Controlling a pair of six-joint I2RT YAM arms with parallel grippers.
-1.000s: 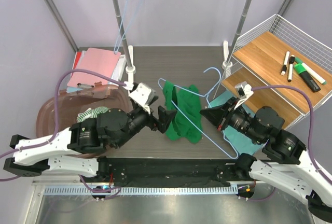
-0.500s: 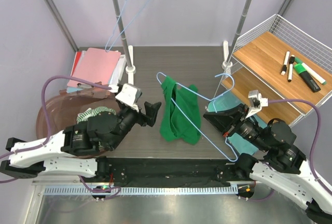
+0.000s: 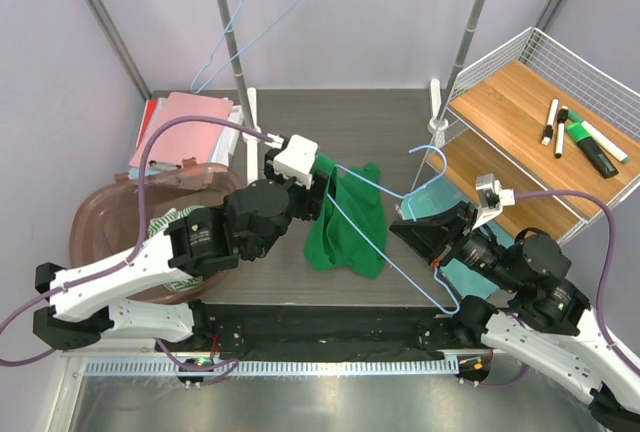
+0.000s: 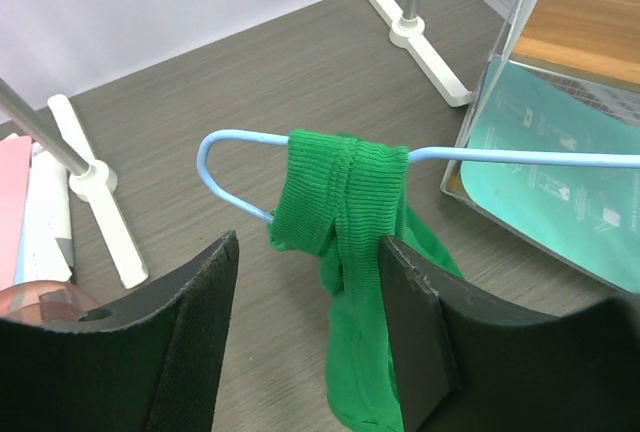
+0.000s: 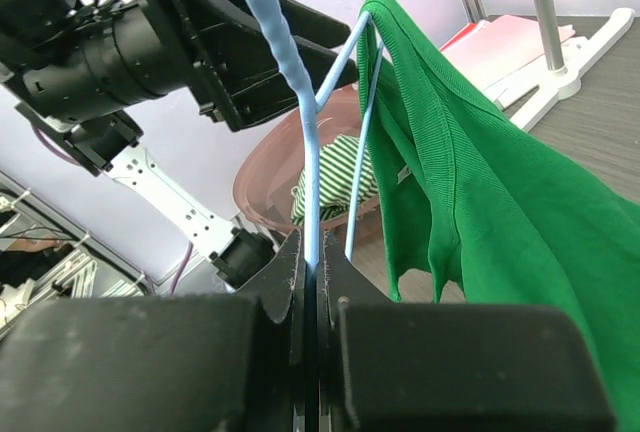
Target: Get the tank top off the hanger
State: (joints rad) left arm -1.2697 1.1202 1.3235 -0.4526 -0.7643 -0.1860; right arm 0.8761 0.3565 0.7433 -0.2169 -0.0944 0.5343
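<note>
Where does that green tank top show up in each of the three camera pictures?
Top external: green tank top at picture centre.
Left wrist: mid-picture, hanging down to the bottom edge.
Right wrist: the right half, close up.
Shared landmark: the light blue hanger carrying it.

The tank top is draped over the hanger above the middle of the table, between my two arms. My left gripper is at its left, with a finger on either side of the strap and not touching. My right gripper pinches the wire on the right. Beyond my left arm lies a basin with a cloth in it, and folders behind that. At the far right is a wire shelf with markers on top. A second hanger hangs at the back, beside the left pole.
</note>
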